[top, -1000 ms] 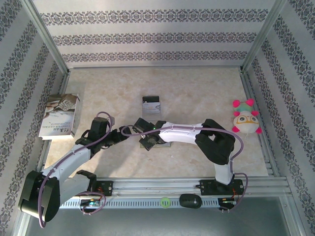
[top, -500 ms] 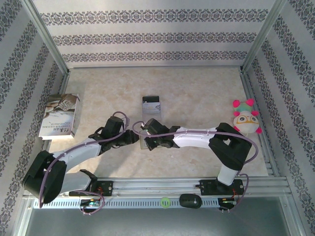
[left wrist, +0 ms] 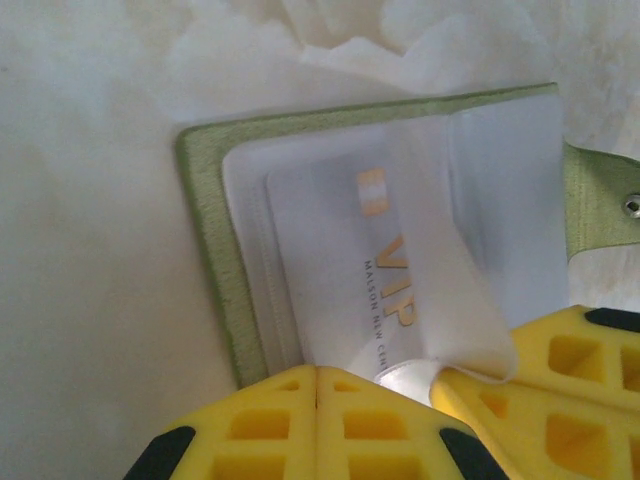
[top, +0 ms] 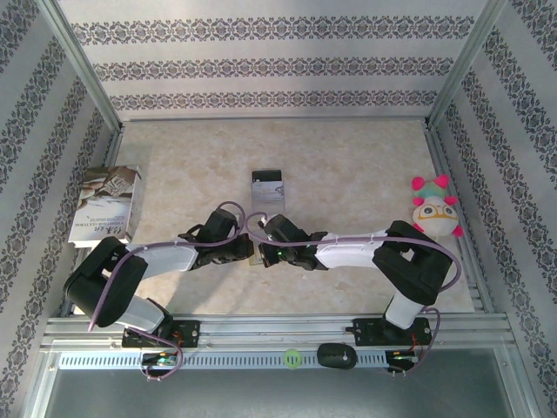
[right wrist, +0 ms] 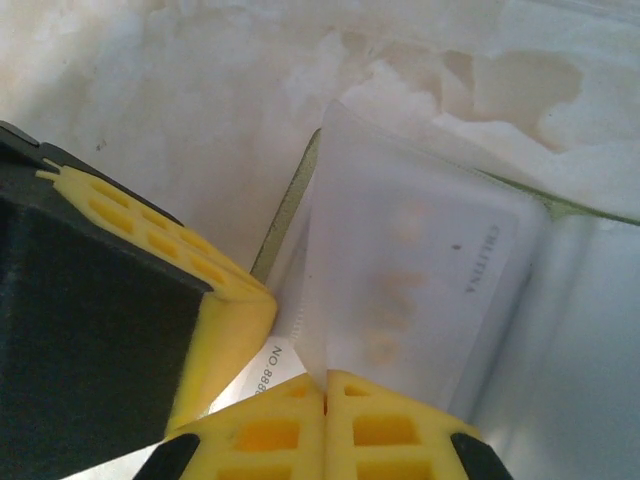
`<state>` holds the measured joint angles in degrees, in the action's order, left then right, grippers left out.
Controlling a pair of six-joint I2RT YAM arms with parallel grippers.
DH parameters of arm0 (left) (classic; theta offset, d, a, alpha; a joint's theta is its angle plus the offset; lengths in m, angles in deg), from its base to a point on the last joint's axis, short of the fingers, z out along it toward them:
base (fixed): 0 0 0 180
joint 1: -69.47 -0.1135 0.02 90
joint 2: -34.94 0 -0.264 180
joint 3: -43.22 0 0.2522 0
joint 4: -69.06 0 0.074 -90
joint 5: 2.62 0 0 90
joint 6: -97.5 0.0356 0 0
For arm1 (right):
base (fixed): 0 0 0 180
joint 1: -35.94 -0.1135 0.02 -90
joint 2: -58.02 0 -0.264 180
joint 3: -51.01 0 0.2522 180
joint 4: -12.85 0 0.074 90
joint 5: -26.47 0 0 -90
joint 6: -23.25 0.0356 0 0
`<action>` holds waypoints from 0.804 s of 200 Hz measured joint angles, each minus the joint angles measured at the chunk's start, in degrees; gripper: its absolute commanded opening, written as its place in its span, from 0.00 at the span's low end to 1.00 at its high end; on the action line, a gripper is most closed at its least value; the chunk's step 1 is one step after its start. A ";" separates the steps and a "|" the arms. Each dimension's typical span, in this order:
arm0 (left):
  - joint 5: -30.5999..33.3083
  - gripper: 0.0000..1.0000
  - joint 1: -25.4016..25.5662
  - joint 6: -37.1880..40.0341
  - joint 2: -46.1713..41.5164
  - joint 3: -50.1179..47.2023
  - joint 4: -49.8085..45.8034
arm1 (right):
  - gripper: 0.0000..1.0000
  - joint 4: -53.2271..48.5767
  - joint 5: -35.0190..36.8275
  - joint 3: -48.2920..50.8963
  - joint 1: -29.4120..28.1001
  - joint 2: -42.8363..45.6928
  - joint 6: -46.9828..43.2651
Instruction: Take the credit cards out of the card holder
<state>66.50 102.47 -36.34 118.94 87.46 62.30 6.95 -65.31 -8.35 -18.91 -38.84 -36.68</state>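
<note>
Bright, even light, soft shadows; wrist views pale and slightly blurred.

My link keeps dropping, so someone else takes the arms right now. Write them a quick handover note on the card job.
Left hand: shut at the near edge of the open card holder, on the corner where the VIP card sits in its clear pocket; unclear whether it pinches the card itself.
Right hand: shut on the holder's clear pocket, beside the left hand.
Out: two loose cards on the table beyond the holder.
Left to do: pull the VIP card out; other pockets cannot be judged.
</note>
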 measured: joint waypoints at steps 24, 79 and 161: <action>0.11 0.03 0.50 -0.17 0.57 0.72 0.83 | 0.00 0.83 0.02 0.26 0.00 0.52 0.90; 0.44 0.00 1.22 -0.39 1.86 1.55 1.38 | 0.00 1.62 0.70 0.85 0.00 0.87 2.27; 1.49 0.00 1.53 -0.15 3.41 3.43 -0.55 | 0.13 -1.49 7.69 5.16 1.92 7.08 8.50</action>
<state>67.99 103.99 -36.49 122.35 90.90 61.75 5.46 -57.62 -3.19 -16.99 -31.76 -28.18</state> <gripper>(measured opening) 0.051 0.104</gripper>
